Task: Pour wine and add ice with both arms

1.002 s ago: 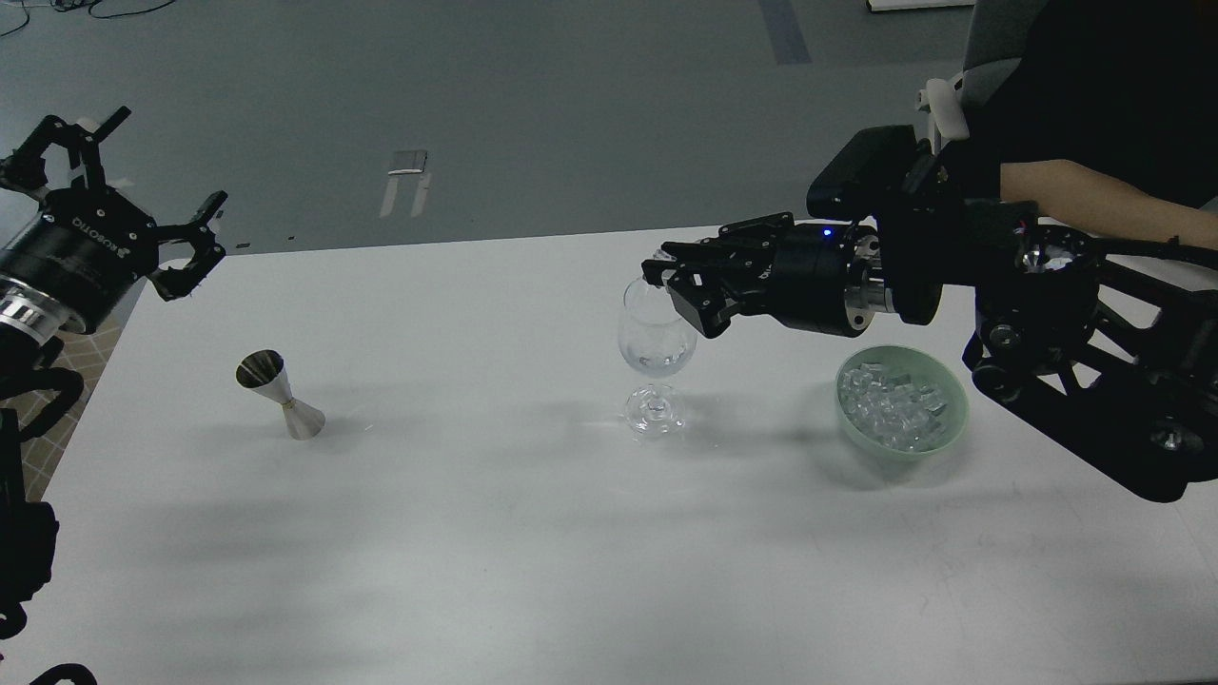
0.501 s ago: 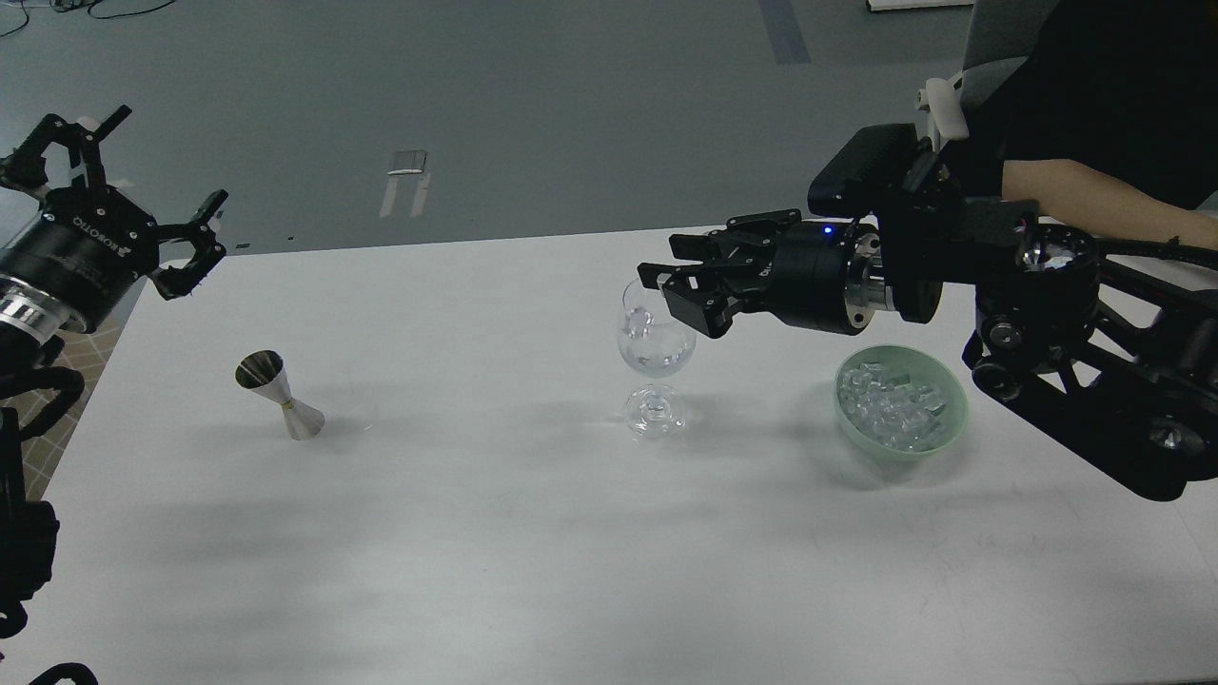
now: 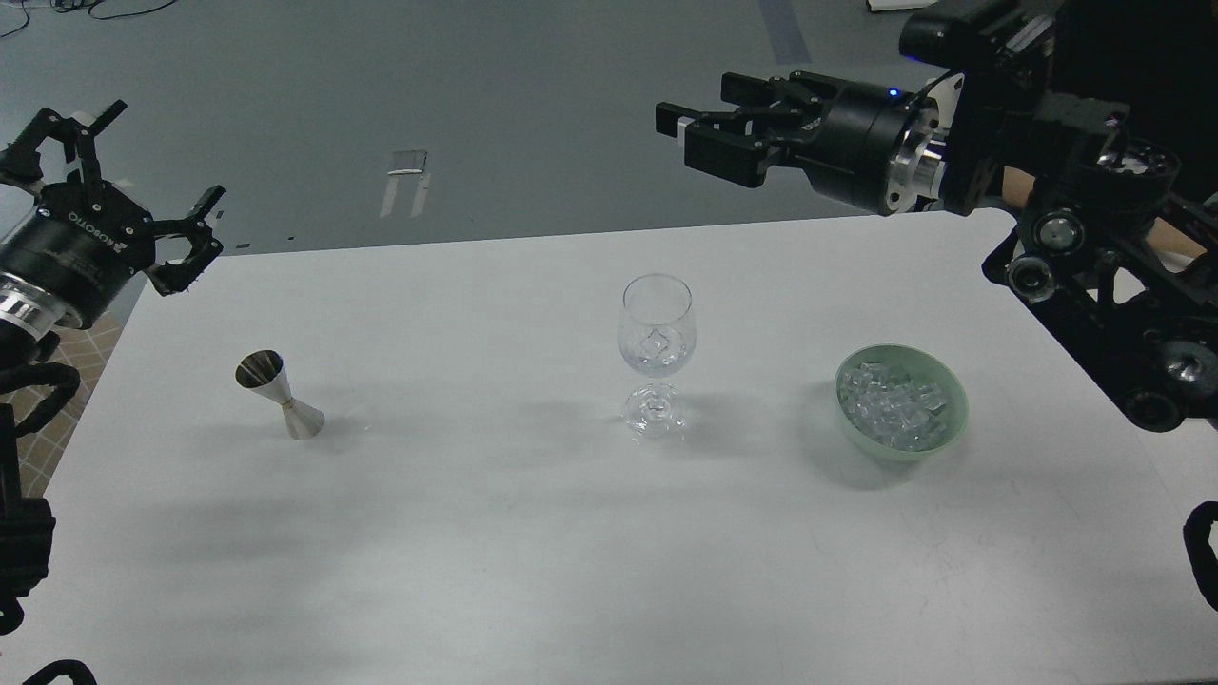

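Observation:
A clear wine glass (image 3: 656, 333) stands upright at the middle of the white table (image 3: 495, 533), with one ice cube (image 3: 658, 344) in its bowl. A heap of ice (image 3: 892, 406) fills a pale green bowl (image 3: 947, 423) to its right. A steel jigger (image 3: 278, 392) stands upright on the left. My right gripper (image 3: 693, 133) is open and empty, high above and behind the glass. My left gripper (image 3: 143, 205) is open and empty, raised above the table's far left corner.
The grey floor lies beyond the table's far edge. A person's bare forearm (image 3: 1166, 238) shows behind my right arm at the right edge. The jigger, glass and bowl stand in a row across the table's middle.
My right gripper has opened over the glass, left an ice cube in it, and risen well up and back. The left arm has barely moved.

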